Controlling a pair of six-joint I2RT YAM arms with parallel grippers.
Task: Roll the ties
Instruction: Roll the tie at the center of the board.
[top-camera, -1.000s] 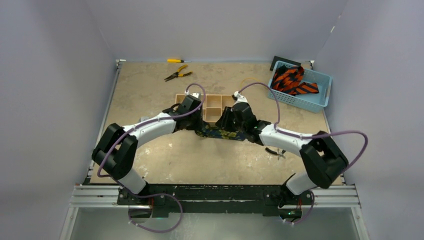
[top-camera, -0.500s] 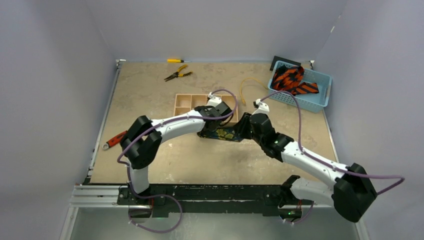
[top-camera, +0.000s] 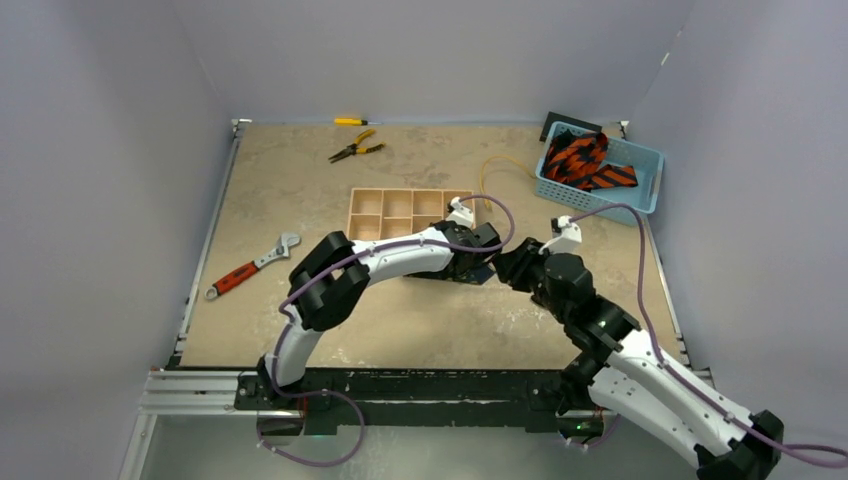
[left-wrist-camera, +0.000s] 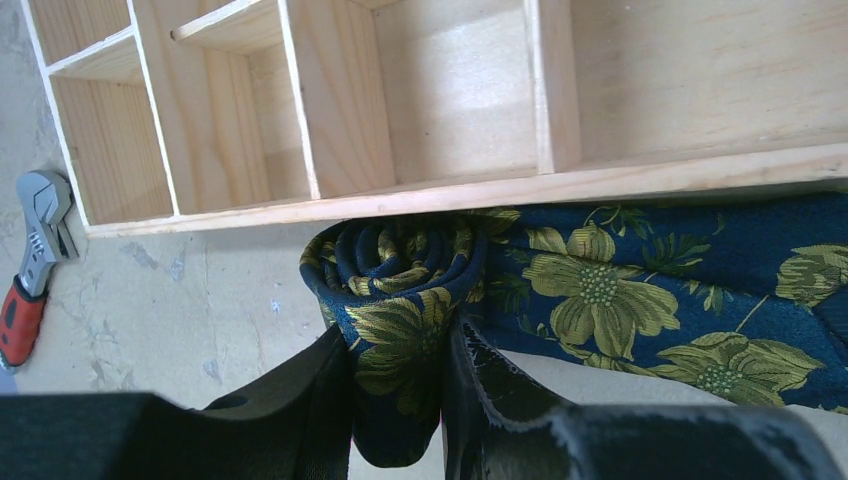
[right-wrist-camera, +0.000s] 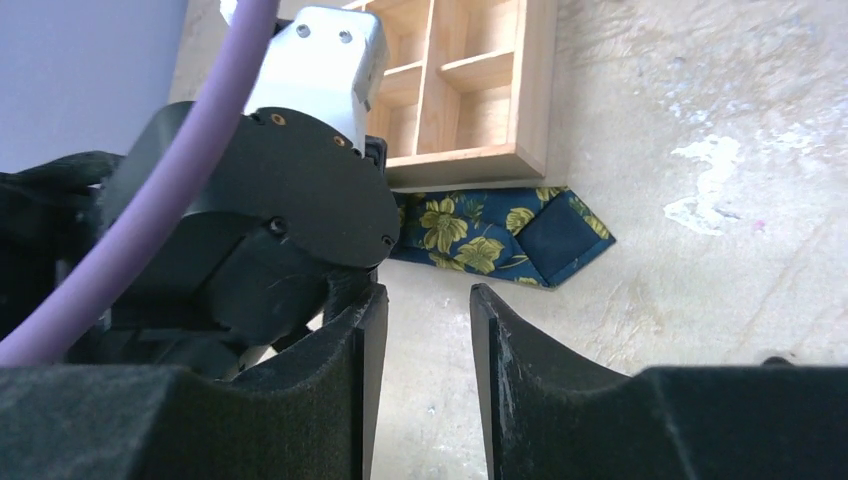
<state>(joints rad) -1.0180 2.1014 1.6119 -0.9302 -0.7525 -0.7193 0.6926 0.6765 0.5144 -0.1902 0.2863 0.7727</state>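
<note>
A navy tie with yellow-green flowers lies along the front wall of a wooden compartment tray (left-wrist-camera: 600, 180). Its left part is wound into a roll (left-wrist-camera: 400, 270), and the flat rest (left-wrist-camera: 650, 300) runs right to a pointed end (right-wrist-camera: 540, 235). My left gripper (left-wrist-camera: 398, 340) is shut on the roll, one finger on each side. My right gripper (right-wrist-camera: 427, 300) is open and empty, well above the table in front of the pointed end and close to the left gripper's body (right-wrist-camera: 270, 230). In the top view both grippers meet near the tray's right front corner (top-camera: 470, 235). Orange-red striped ties (top-camera: 580, 160) lie in a blue basket (top-camera: 652, 165).
A thin yellow cord (top-camera: 495, 165) lies between tray and basket. A red-handled wrench (top-camera: 250, 268) lies at the left, also in the left wrist view (left-wrist-camera: 35, 260). Yellow pliers (top-camera: 355, 148) and a yellow-handled tool (top-camera: 350, 121) lie at the back.
Both arms have swung to the right along the tray front. The left gripper has carried the roll rightward, so less flat tie shows. The wrench has come fully into view.
</note>
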